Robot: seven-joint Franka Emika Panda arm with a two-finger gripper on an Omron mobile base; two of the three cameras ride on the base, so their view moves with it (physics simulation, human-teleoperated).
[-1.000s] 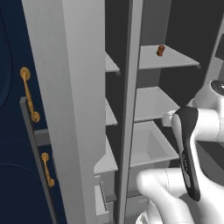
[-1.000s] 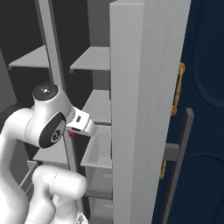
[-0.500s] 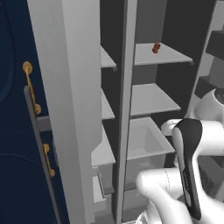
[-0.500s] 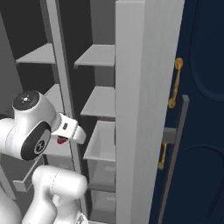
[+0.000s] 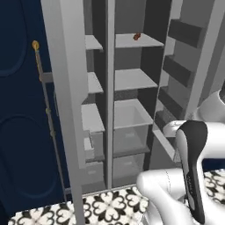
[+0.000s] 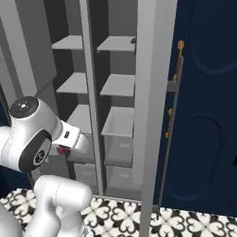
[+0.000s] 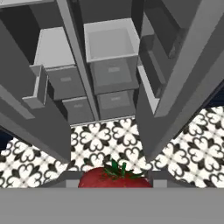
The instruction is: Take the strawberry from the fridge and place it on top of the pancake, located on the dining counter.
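Jaws pinching the strawberry (image 7: 114, 178), red body snug between them with its green leaves poking up in the hand view. Outward from there, patterned floor (image 7: 109, 135) lies below, and the fridge (image 5: 132, 110) stands open ahead, drawers and shelves facing the hand. I judge the carry must turn away from it, toward a dining counter out of sight.

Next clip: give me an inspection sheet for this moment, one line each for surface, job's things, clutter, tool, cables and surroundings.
Surface: patterned floor tiles below the fridge.
Job's things: strawberry held between the tool's tips; fridge open, grey shelves and drawers showing.
Clutter: small brownish-orange item on an upper shelf.
Tool: tool shut on the strawberry, outside the fridge.
Cables: nothing seen.
Surroundings: navy cabinet with gold handles.
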